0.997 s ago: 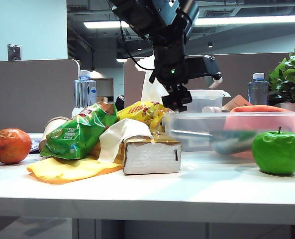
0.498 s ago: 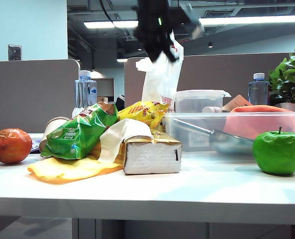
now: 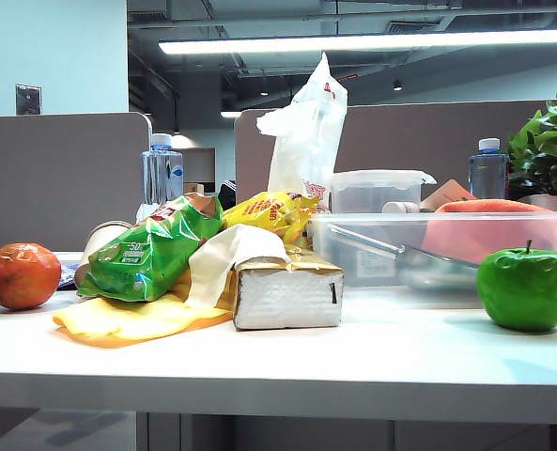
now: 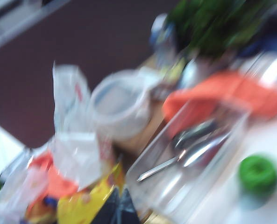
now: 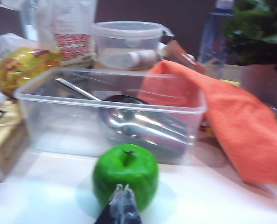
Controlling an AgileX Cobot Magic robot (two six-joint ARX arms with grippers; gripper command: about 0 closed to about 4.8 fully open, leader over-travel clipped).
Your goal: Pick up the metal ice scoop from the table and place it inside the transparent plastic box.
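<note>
Exterior view: I see the metal ice scoop lying inside the transparent plastic box on the table; no arms show. Left wrist view, blurred: my left gripper is clenched, empty, above the clutter. Right wrist view: my right gripper is clenched before the green apple.

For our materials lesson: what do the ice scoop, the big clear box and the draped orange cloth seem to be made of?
Metal ice scoop: polished steel, judging by its mirror-like glints.
Transparent plastic box: clear glossy plastic; the scoop shows through its wall.
Orange cloth: soft matte fabric, possibly microfibre, sagging in folds.
</note>
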